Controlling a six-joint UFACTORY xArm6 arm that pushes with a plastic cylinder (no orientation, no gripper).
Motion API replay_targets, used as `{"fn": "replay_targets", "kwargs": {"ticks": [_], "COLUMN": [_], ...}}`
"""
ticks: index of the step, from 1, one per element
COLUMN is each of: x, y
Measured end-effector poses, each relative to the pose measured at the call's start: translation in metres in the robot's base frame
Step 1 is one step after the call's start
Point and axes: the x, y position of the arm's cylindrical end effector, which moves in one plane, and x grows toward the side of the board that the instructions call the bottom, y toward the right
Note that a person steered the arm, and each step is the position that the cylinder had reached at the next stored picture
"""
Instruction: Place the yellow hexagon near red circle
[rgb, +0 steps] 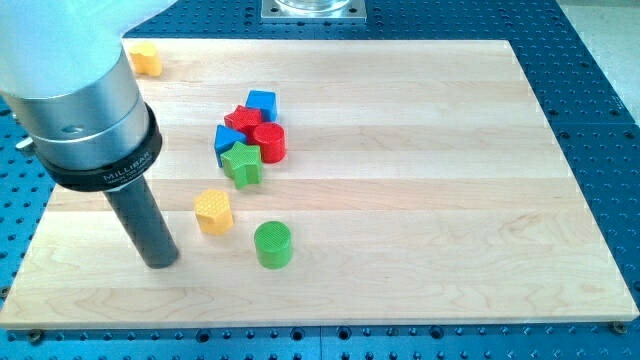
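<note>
- Sitting low on the counter (420, 200), the yellow hexagon (213, 211) lies at 7 o'clock of the red circle (269, 142), apart from it.
- My tip (160, 262) rests at the hexagon's 8 o'clock, apart; I have no fingers, only a rod.
- I should push toward 1 o'clock, skirting the green star (242, 163).

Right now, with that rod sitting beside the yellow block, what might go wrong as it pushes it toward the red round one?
1. My tip sits at the view's left of the yellow hexagon block, so an off-centre shove could spin it toward the green cylinder.
2. The green star block lies between the hexagon and the red cylinder; the hexagon may jam against it.
3. A hard push could scatter the touching cluster.
</note>
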Motion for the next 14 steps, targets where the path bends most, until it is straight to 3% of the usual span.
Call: {"fn": "replay_targets", "kwargs": {"ticks": [6, 7, 11, 12, 13, 14], "x": [0.009, -0.010, -0.017, -0.046, -0.070, -0.109], "y": [0.027, 0.021, 0.023, 0.049, 0.135, 0.162]}}
